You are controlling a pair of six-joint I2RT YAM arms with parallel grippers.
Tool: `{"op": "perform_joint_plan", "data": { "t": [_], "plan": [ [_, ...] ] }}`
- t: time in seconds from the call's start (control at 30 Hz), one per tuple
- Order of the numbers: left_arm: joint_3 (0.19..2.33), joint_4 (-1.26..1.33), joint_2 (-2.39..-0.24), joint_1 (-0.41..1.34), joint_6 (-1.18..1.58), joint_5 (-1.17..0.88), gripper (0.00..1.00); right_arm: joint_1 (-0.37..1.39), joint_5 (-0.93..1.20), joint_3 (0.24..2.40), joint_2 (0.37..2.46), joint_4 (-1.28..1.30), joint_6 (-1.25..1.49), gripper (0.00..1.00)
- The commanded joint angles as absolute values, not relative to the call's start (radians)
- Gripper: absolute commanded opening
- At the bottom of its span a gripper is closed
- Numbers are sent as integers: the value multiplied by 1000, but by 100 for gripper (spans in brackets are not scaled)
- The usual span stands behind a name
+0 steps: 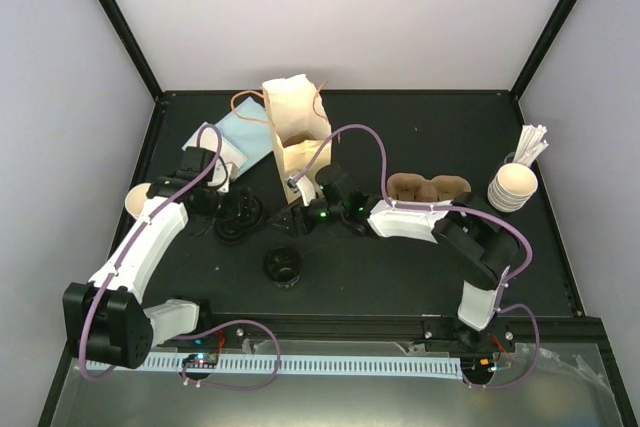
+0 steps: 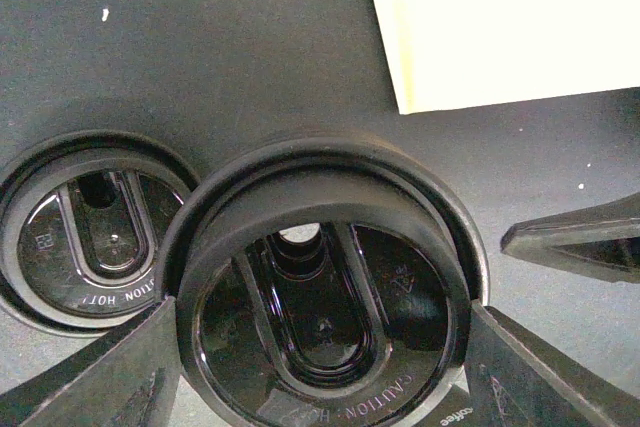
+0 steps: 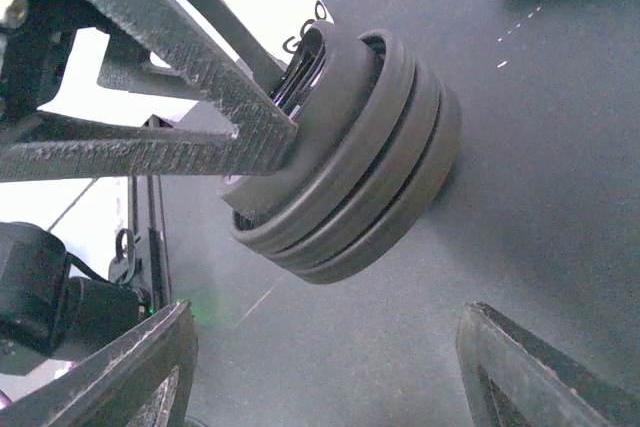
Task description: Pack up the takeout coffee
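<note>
It looked like the lid step: my left claw [image 2: 325,312] gripped the stack of black lids [image 2: 320,197], my right claw [image 3: 328,312] stood open and empty beside it, the coffee cup [image 1: 134,199] sat in front, and next I needed to peel 1 lid off.

Free over bare tabletop [image 1: 400,277] near centre-right and back right, blocked centre back by upright paper bag [image 1: 296,132], crowded before it by left gripper [image 2: 320,367] gripping black lid stack [image 2: 320,237] opposite wide-spread right gripper [image 3: 320,367], flanked rightward by pulp carrier [image 1: 428,187] and cup stack [image 1: 513,187]
</note>
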State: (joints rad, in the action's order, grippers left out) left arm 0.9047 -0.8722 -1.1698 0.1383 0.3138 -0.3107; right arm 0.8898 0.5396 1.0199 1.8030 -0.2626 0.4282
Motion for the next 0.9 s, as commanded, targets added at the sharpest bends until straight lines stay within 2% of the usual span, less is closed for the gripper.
{"op": "perform_joint_plan", "data": {
  "t": [0.0,0.87],
  "plan": [
    [903,-842,-1190,130,298,-349,69,890,571,1031,1842,-351,518,73],
    [872,-827,-1196,131,296,-416,69,883,438,1071,1941,-320,592,68]
  ]
}}
